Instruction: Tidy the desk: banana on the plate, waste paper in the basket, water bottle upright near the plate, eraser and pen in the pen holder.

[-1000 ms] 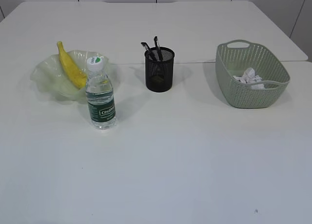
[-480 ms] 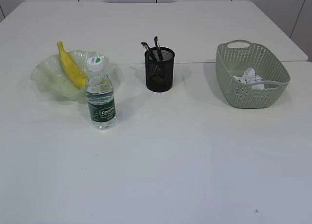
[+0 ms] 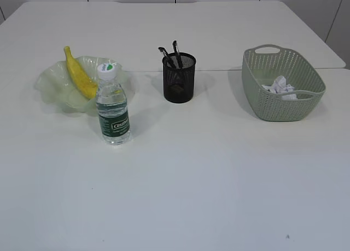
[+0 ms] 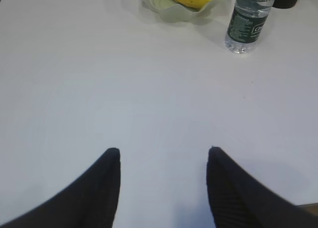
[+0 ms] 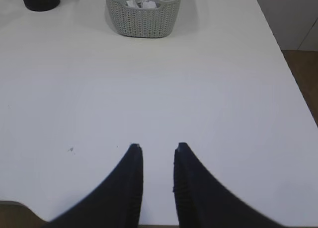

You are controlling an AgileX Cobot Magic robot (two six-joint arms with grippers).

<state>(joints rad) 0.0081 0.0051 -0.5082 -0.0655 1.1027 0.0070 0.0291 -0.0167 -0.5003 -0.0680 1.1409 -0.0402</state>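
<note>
Two end effectors, both empty, both over bare counter at the near edge. Left end effector (image 4: pixel 163 153): jaws wide apart, nothing between them. Right end effector (image 5: pixel 157 147): jaws narrow, small gap, gripping nothing. Neither shows in the exterior view.

White counter (image 3: pixel 219 180). Far left: pale green wavy plate (image 3: pixel 54 84) with banana (image 3: pixel 79 75) lying in it, stem end pointing far. Water bottle (image 3: pixel 112 109) upright just near-right of the plate, white cap on, dark green label, touching or almost touching the plate rim, can't tell which. Centre far: black mesh pen holder (image 3: pixel 179 79), upright, two dark pen (image 3: pixel 176 48) tops sticking out, leaning left. Dark block, likely the eraser, discernible through the mesh. Far right: grey-green woven basket (image 3: pixel 281 106) with handles, crumpled waste paper (image 3: pixel 280 86) inside.

Left wrist view: plate, banana, bottle at the top edge, well apart from the jaws. Right wrist view: basket with paper at the top, pen holder corner top left, small dark speck (image 5: pixel 71 149) on the counter left of the jaws.
</note>
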